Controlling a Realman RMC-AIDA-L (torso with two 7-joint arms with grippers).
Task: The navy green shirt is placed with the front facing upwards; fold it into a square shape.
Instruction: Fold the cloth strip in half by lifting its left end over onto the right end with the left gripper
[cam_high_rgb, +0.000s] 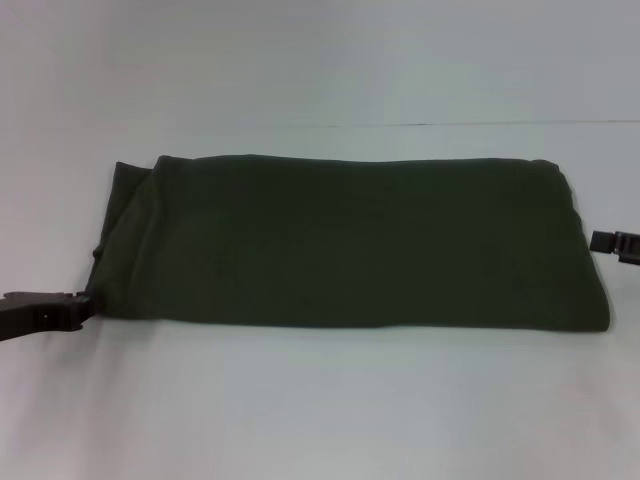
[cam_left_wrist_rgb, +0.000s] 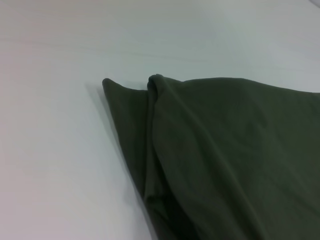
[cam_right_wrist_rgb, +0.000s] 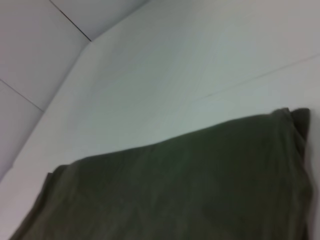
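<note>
The navy green shirt (cam_high_rgb: 350, 240) lies on the white table as a long folded band running left to right, plain green side up, no lettering showing. My left gripper (cam_high_rgb: 88, 303) sits low at the band's near-left corner, its tip touching the cloth edge. My right gripper (cam_high_rgb: 606, 241) pokes in from the right edge of the head view, just off the band's right end. In the left wrist view, the shirt (cam_left_wrist_rgb: 220, 160) shows layered folds at one end. The right wrist view looks along the shirt (cam_right_wrist_rgb: 180, 190) from its other end. Neither wrist view shows fingers.
The white table (cam_high_rgb: 320, 410) spreads out in front of the shirt and behind it. A thin seam (cam_high_rgb: 460, 124) runs across the far part of the surface. In the right wrist view, a corner between white panels (cam_right_wrist_rgb: 90, 41) shows far off.
</note>
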